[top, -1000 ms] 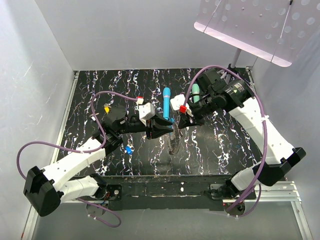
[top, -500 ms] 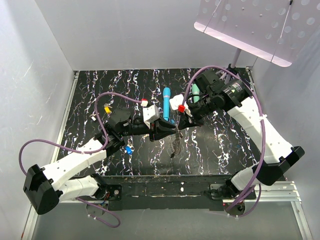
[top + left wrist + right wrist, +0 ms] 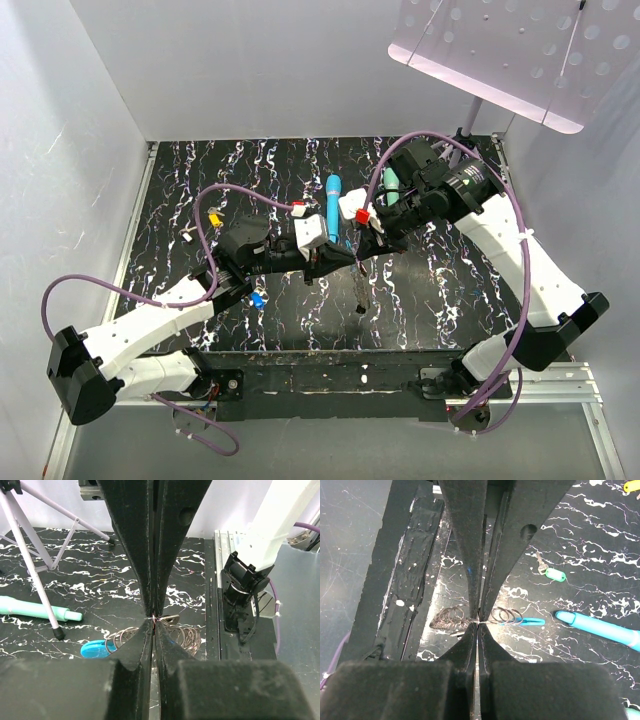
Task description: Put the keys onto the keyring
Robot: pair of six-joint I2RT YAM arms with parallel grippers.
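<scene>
The keyring hangs between my two grippers above the black marbled table (image 3: 200, 170); in the top view its wire chain (image 3: 359, 290) dangles down from them. My left gripper (image 3: 338, 257) is shut on the keyring's thin wire (image 3: 155, 619), with coiled wire rings (image 3: 186, 636) and the blue band (image 3: 95, 649) below. My right gripper (image 3: 366, 243) is shut on the same wire (image 3: 479, 622), with rings on both sides and the blue band (image 3: 530, 621) to the right. A yellow key (image 3: 213, 217) and a blue key (image 3: 257, 298) lie at the left. A green key (image 3: 552, 573) lies on the table.
A long blue wand (image 3: 332, 205) and a teal wand (image 3: 392, 185) lie behind the grippers. A perforated panel (image 3: 500, 50) on a stand is at the back right; its thin legs (image 3: 35, 565) show in the left wrist view. White walls close in the table.
My left gripper has moved right, closer to the right gripper. The keyring's chain now hangs straighter and more to the right beneath them.
</scene>
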